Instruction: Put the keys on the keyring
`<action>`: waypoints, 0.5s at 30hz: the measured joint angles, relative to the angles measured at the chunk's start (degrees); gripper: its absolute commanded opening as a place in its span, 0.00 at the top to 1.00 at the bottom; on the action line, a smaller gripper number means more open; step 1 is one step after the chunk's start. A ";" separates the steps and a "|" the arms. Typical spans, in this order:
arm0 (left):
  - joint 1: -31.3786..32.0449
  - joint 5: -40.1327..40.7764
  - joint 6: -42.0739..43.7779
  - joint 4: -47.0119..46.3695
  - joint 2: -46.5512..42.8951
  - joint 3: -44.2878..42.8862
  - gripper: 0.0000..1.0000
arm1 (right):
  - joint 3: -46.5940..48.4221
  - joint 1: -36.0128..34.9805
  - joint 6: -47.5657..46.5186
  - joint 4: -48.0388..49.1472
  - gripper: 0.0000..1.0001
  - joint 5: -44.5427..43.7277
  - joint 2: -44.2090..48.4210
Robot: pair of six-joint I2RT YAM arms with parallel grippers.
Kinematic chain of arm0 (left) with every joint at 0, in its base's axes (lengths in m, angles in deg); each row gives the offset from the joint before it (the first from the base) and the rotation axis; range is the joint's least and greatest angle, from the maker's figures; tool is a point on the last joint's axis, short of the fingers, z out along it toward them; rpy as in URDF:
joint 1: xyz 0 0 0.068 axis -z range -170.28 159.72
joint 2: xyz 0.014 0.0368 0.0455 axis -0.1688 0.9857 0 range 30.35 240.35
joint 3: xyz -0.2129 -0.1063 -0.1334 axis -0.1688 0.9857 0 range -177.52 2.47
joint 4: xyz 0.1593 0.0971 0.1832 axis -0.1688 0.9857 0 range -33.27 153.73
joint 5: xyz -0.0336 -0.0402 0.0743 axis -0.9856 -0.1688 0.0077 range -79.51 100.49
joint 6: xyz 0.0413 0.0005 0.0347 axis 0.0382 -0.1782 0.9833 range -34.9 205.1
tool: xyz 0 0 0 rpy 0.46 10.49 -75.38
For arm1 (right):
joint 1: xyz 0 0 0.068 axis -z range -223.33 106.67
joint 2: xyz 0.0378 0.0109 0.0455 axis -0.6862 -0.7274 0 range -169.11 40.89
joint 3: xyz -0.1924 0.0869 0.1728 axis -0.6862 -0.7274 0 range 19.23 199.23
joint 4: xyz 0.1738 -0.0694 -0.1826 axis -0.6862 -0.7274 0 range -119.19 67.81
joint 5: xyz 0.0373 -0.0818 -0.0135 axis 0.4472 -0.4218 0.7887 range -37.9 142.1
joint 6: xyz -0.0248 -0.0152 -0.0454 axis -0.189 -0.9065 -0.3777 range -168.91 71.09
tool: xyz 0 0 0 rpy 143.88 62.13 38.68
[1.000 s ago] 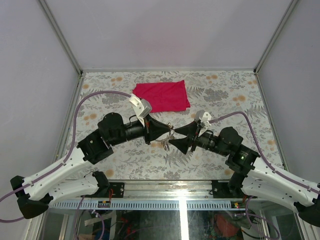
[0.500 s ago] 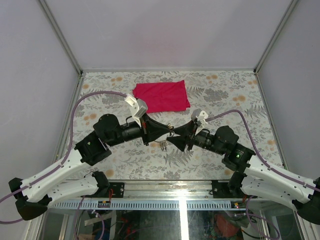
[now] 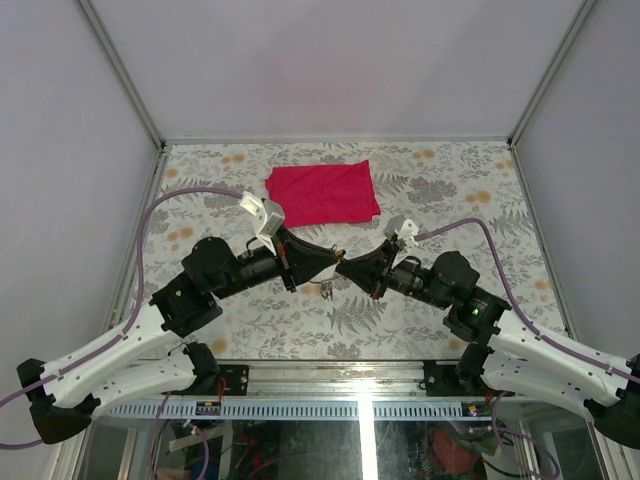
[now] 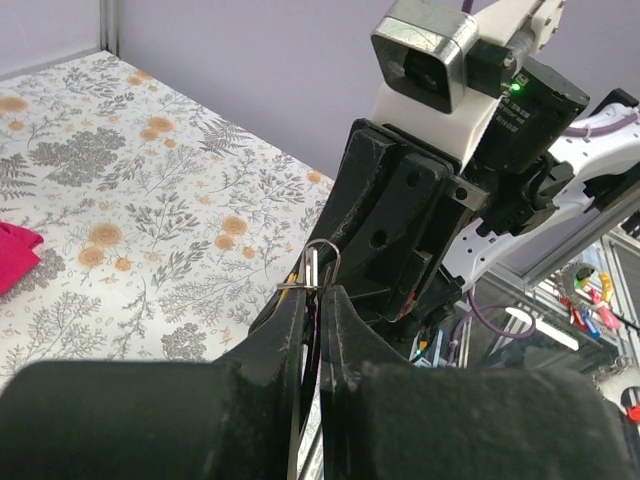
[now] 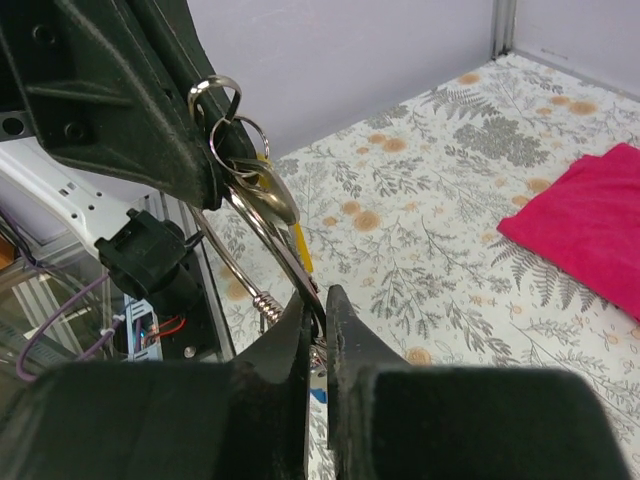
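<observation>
Both grippers meet tip to tip above the middle of the table. My left gripper (image 3: 333, 262) (image 4: 320, 295) is shut on the keyring, whose small silver loops (image 4: 320, 262) stick up past its tips. In the right wrist view the keyring's thin wire (image 5: 276, 246) runs down from the left fingers (image 5: 130, 110) into my right gripper (image 5: 322, 298) (image 3: 343, 267), which is shut on it. A silver key (image 5: 272, 200) and a yellow-headed one (image 5: 301, 248) hang from the small rings (image 5: 215, 92). The keys (image 3: 326, 290) dangle just below the fingertips in the top view.
A red cloth (image 3: 322, 192) lies flat on the flowered table (image 3: 450, 190) behind the grippers. The right arm's wrist camera (image 4: 430, 55) sits close in front of the left gripper. A metal rail (image 3: 360, 375) runs along the near edge.
The right gripper's jaws have gone from open to shut on the keyring's wire. Both arms have shifted only slightly, keeping the fingertips together.
</observation>
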 measured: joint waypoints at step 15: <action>0.81 9.53 -9.55 -9.99 -0.59 6.51 0.77 | 8.48 0.50 1.51 -15.17 1.00 -3.98 -1.79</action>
